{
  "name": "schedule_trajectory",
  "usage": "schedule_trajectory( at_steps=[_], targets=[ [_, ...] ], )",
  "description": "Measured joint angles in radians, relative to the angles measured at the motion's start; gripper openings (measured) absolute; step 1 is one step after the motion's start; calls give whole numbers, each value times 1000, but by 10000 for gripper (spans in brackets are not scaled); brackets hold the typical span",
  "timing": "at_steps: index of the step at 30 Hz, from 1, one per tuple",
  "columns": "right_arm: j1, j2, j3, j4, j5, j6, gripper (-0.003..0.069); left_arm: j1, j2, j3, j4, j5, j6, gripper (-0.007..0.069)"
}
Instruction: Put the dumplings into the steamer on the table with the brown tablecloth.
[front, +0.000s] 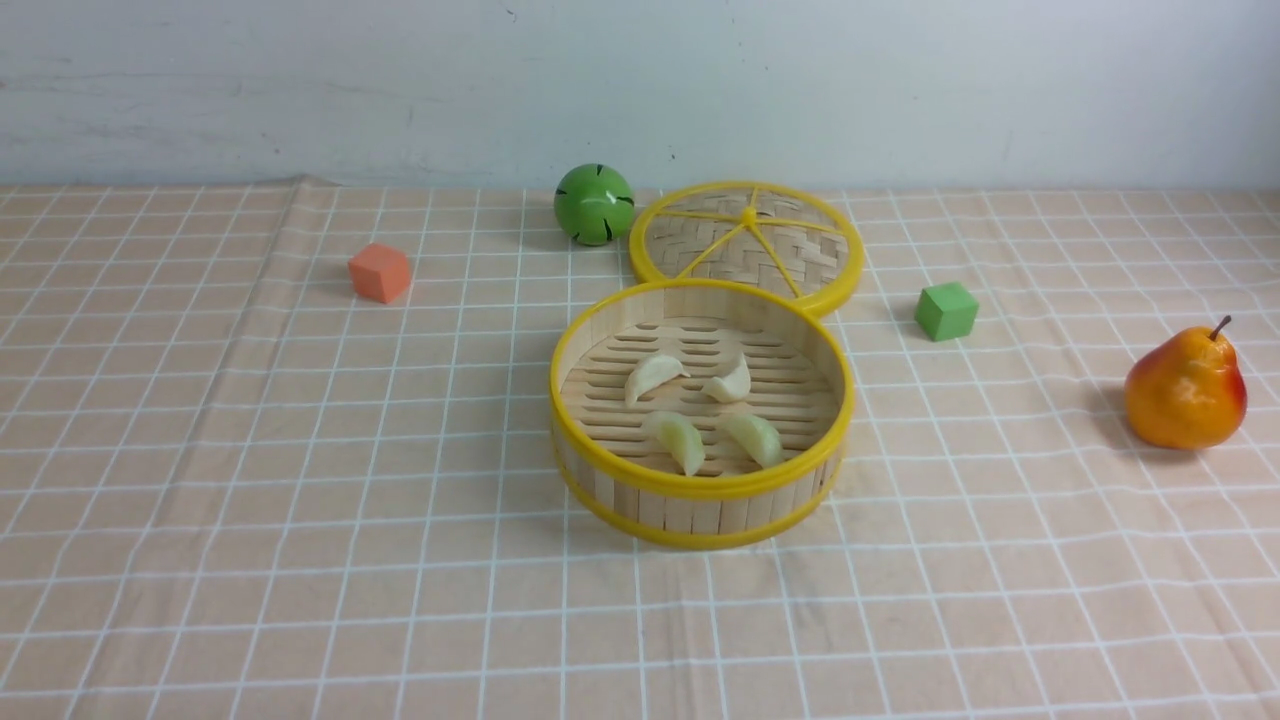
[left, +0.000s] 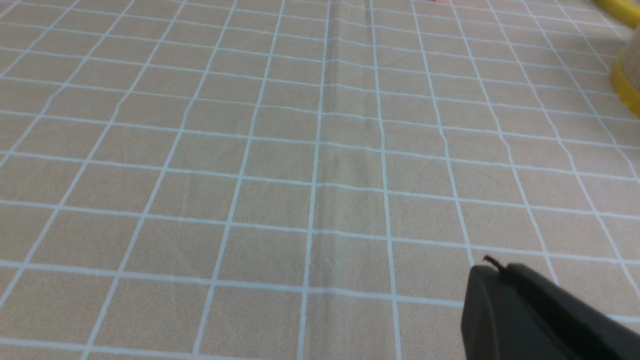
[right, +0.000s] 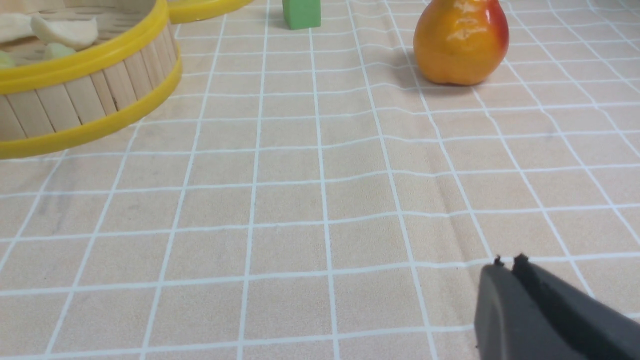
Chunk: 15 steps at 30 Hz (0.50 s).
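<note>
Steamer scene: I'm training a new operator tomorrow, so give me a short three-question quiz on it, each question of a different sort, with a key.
1. True or false: all four dumplings lie inside the steamer.
2. Multiple choice: what lies behind the steamer, touching its far rim? A) the woven lid B) the pear C) the orange cube
3. Fill in: the green cube sits on the robot's ____ side of the steamer.

Key
1. True: two cream-white behind, two pale green in front, all on the slatted floor.
2. A.
3. Right. The green ball is at the back, beside the lid.

The right gripper appears shut, holding nothing.
</note>
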Motion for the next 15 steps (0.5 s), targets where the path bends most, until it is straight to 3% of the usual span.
schedule_trajectory(
  at_steps=[15],
  targets=[
    [0, 0, 0, 0, 0, 0, 40, 0, 0, 0, -1, 2, 0, -13]
  ],
)
